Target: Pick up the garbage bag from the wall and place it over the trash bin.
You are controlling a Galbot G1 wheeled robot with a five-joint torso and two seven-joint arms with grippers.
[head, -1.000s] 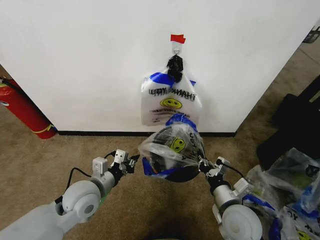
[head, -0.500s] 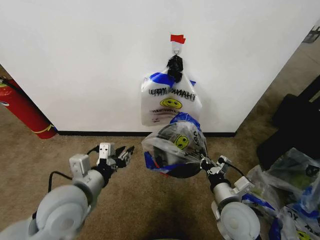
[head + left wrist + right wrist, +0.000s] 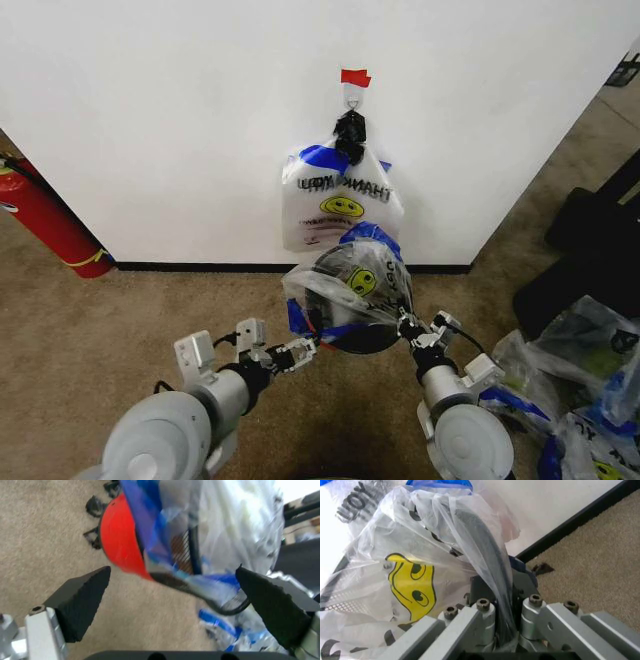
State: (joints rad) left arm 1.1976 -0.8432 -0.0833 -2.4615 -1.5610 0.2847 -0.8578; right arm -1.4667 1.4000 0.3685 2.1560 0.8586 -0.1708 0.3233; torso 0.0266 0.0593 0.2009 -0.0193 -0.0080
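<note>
Your garbage bag (image 3: 352, 285) drapes over the tilted trash bin (image 3: 345, 335) at frame centre, smiley facing up. Right gripper (image 3: 409, 330) pinches the garbage bag's edge; left gripper (image 3: 297, 350) gapes wide beside it, holding nothing. Tan carpet (image 3: 120, 310) meets the white wall (image 3: 180, 120) above.

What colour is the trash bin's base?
Red, clearest in the left wrist view.

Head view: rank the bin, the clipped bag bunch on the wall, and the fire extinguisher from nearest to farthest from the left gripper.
From the left gripper, open at the bin's left side:
1. Bin, draped with the garbage bag, right beside the fingertips.
2. Bag bunch, hanging on the wall beyond the bin.
3. Fire extinguisher, far left against the wall.
</note>
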